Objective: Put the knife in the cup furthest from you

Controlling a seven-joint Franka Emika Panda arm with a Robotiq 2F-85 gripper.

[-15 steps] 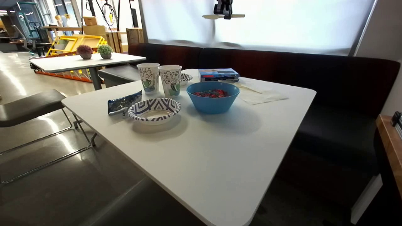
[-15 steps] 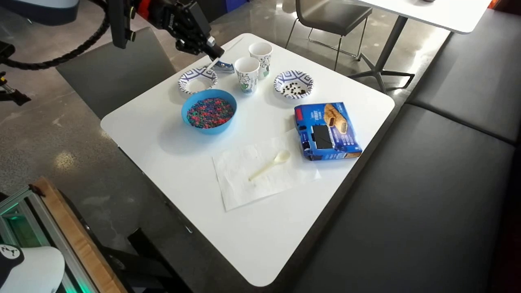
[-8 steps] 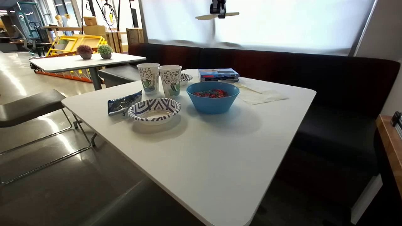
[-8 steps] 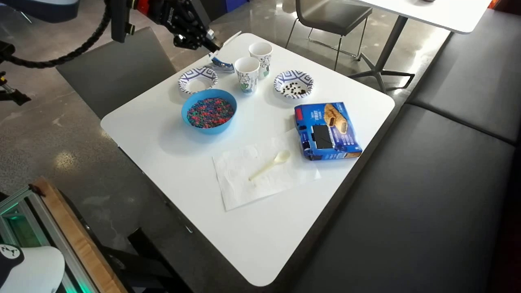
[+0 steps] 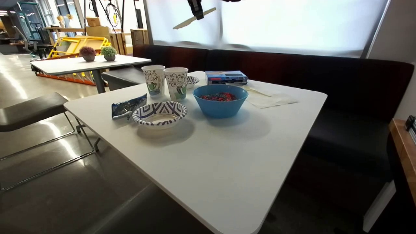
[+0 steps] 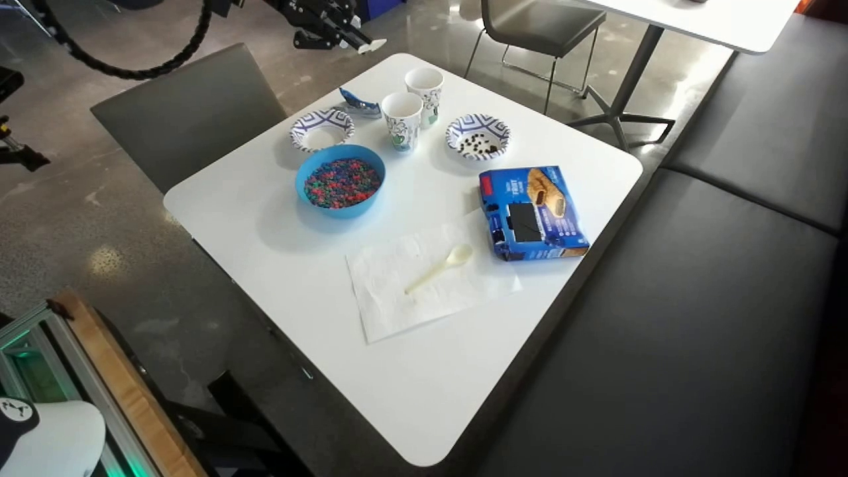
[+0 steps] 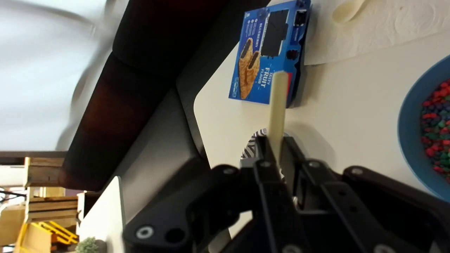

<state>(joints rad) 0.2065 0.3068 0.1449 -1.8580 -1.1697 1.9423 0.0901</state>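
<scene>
The tool [image 7: 275, 142] is pinching the cream disposable knife [image 5: 185, 23] partway along its length and is holding it in the air, in neither the front paper cup [image 6: 403, 129] nor the rear paper cup [image 6: 430, 106]. In an exterior view the knife, nearly level 0.5 s ago, is now slanting, what looks like its blade end dipping lowest, and it is drawing sideways in the picture toward the cups. In both exterior views the 2 cups are standing upright and unmoved on the table [image 6: 424, 397], close together. For the task, this turning is probably bringing the knife toward upright for a blade-first drop; the carrying is going on, and the placing is not yet beginning. The wording is leaving open which cup is counting as furthest. Arriving still slanted, the knife could be catching a rim and tipping a cup.
</scene>
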